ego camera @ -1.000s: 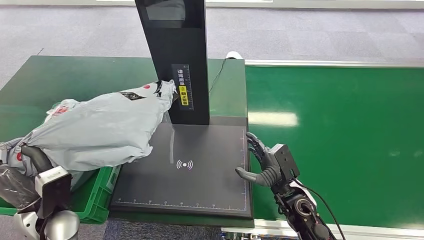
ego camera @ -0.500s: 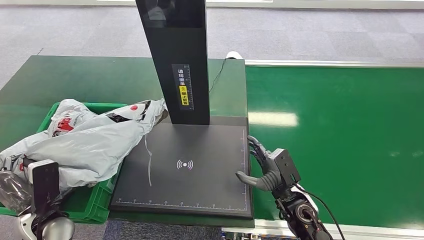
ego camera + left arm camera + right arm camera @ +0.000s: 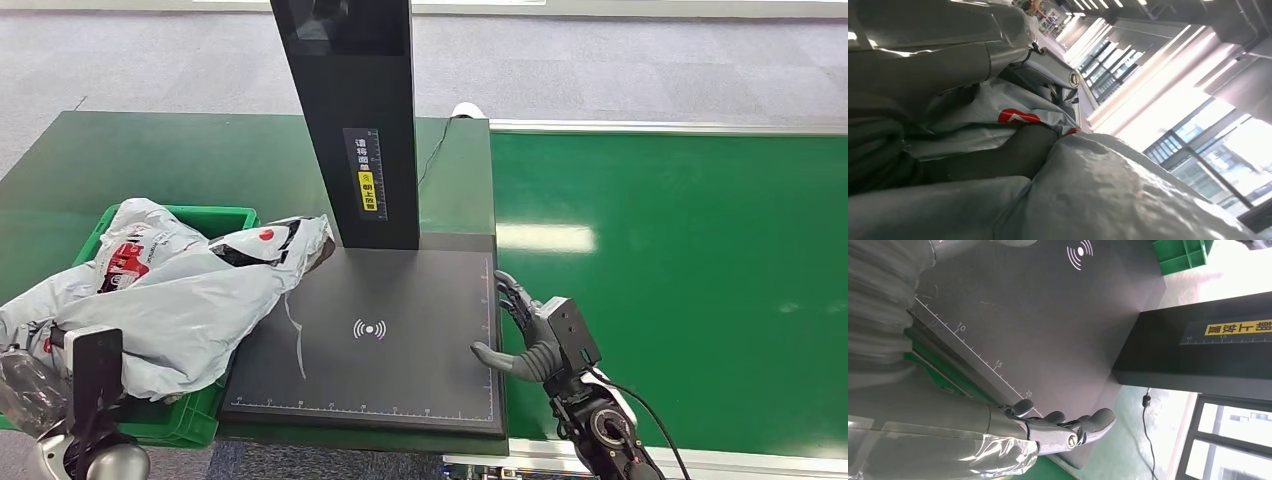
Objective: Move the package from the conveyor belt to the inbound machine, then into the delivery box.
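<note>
In the head view, the grey package lies mostly in the green delivery box, just left of the inbound machine. One crumpled end of the package hangs over the machine's dark plate, near its black column. The left hand is under the package at the far side from the machine, and the bag hides its fingers. The right hand is at the machine's right edge, fingers apart and holding nothing, over the green conveyor belt.

In the left wrist view, the package folds around a dark finger; I cannot tell if the left hand grips it.

In the right wrist view, the right hand's fingers are spread and empty beside the machine's plate.
</note>
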{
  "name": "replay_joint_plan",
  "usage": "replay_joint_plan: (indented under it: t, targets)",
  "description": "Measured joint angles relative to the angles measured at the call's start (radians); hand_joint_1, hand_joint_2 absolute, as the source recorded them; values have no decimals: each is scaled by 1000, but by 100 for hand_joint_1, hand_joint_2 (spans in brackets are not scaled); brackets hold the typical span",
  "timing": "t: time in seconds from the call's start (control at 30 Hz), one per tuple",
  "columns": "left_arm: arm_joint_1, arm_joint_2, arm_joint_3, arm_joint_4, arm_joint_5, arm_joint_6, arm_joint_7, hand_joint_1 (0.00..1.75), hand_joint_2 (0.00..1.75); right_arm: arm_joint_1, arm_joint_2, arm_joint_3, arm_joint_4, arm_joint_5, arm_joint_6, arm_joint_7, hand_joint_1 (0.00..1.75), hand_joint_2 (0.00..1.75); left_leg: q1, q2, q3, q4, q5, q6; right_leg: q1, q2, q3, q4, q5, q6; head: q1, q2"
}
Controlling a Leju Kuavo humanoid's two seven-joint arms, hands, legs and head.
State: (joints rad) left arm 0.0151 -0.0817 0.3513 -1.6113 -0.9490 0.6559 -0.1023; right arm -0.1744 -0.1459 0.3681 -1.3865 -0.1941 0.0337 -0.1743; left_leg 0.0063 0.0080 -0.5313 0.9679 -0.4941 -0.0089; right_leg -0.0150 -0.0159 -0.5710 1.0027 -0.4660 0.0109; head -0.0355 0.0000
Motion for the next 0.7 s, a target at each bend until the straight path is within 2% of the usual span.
replay_joint_plan:
  t: [0.13, 0.3, 0.43, 0.7]
  targets:
    - [-5, 14, 21, 26, -20, 3, 32, 175, 175, 1, 2, -1, -4, 4, 2, 6, 0, 175, 0, 0, 0, 0, 0, 0, 0, 0, 0, 0, 0, 0, 0, 0]
    - [-72, 45, 123, 107, -10, 6, -43, 175, 175, 0, 9, 1, -6, 6, 3, 8, 0, 175, 1, 0, 0, 0, 0, 0, 1, 0, 0, 0, 0, 0, 0, 0]
    - [-149, 85, 192, 201, -59, 6, -54, 175, 175, -2, 12, 2, -5, 6, 8, 10, 0, 175, 2, 0, 1, 0, 1, 0, 2, 0, 1, 0, 0, 0, 0, 0]
    - [-213, 125, 239, 289, -113, 6, -39, 175, 175, -8, 17, 6, -5, 9, 12, 11, 0, 175, 1, 0, 1, 0, 1, -1, 2, 0, 1, 0, 0, 0, 0, 0]
